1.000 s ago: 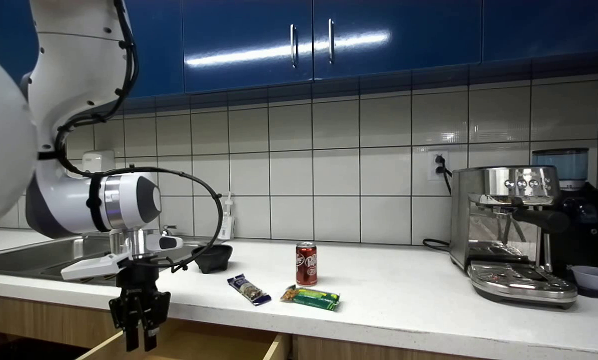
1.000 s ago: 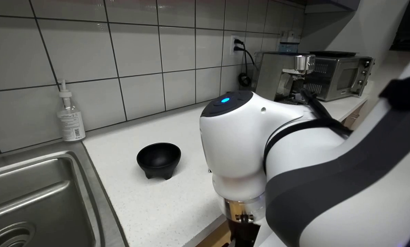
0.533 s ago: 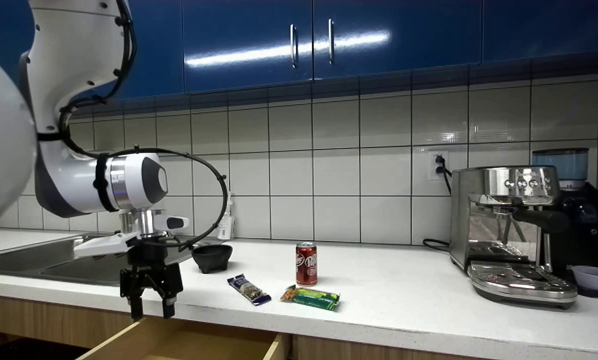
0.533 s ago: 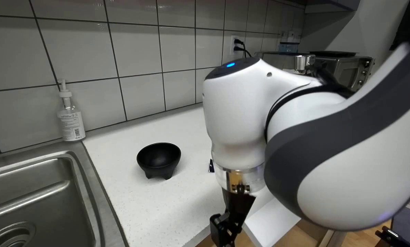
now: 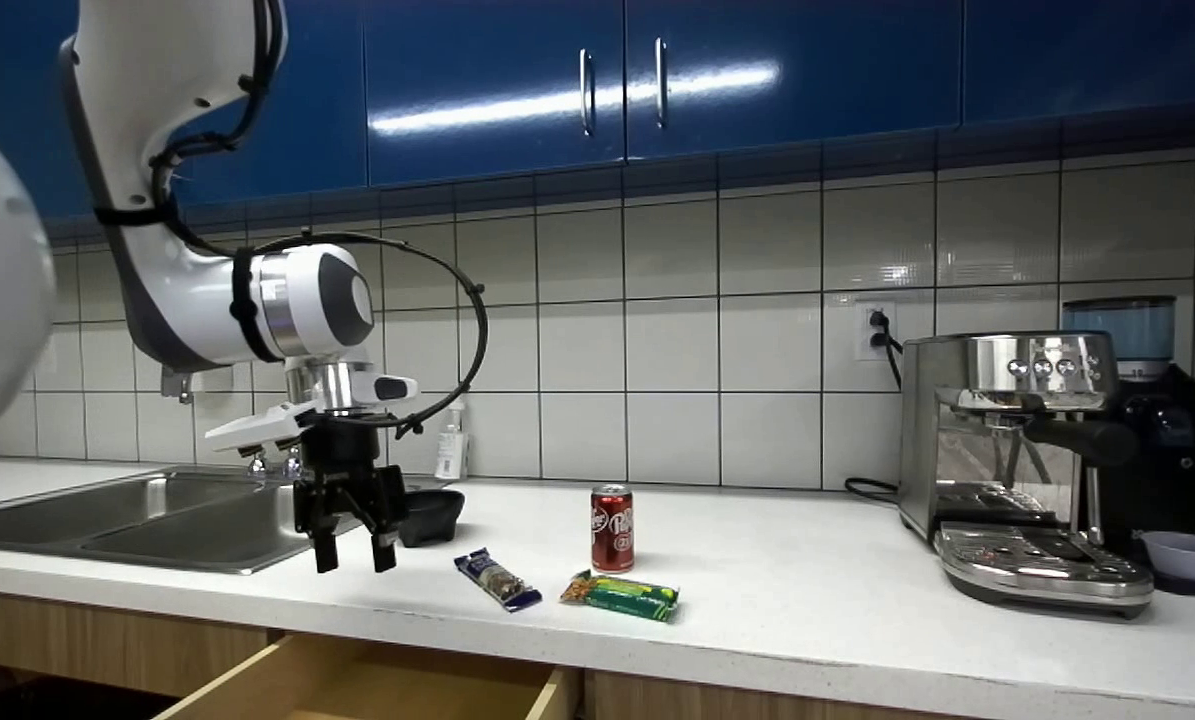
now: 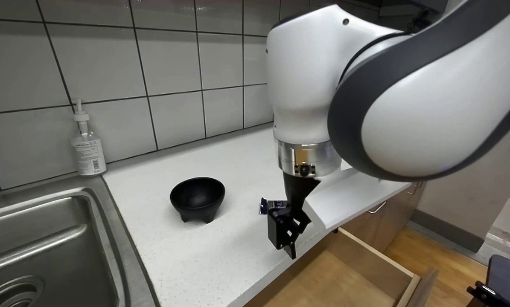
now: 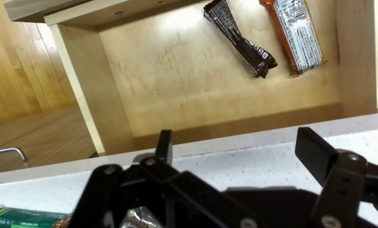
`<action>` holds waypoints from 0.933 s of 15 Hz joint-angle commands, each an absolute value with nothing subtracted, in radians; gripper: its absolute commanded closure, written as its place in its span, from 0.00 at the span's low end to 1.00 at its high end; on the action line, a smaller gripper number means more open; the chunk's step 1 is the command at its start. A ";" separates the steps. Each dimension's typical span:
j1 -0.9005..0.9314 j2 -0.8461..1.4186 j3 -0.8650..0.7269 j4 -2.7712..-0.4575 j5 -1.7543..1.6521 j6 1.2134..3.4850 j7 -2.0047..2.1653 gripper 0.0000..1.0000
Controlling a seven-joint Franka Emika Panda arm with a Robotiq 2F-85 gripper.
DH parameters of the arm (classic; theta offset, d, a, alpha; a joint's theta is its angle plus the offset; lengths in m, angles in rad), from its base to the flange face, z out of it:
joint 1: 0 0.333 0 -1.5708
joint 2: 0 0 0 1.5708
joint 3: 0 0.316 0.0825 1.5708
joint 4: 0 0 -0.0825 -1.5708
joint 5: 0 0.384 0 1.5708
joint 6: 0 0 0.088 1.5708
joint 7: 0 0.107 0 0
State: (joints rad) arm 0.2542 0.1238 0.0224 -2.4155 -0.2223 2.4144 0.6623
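My gripper [image 5: 356, 558] hangs above the counter's front edge, its jaws wide apart. In the wrist view only countertop and the drawer's near end show between the fingers [image 7: 165, 144]. The open wooden drawer [image 7: 163, 79] lies below, holding a brown-wrapped bar [image 7: 242, 44] and an orange and silver packet [image 7: 298, 38]. Nearest on the counter are a black bowl [image 6: 197, 200] and a blue-wrapped bar [image 5: 498, 580], which the gripper partly covers in an exterior view. A green packet [image 5: 625, 596] lies farther along, in front of a red soda can [image 5: 613, 530].
A steel sink [image 6: 122, 273] borders the counter, with a soap bottle [image 6: 88, 149] behind it. An espresso machine [image 5: 1017, 470] and a grinder [image 5: 1162, 450] stand at the far end. Blue cabinets [image 5: 497, 90] hang above. The drawer's side wall [image 6: 378, 251] juts out from the counter.
My gripper has risen from drawer height to above the countertop and shifted along the counter, away from the sink. Its jaws have spread wider. The objects on the counter have stayed put.
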 commanded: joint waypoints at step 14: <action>0.075 0.213 0.029 -2.248 -0.197 2.306 -0.039 0.00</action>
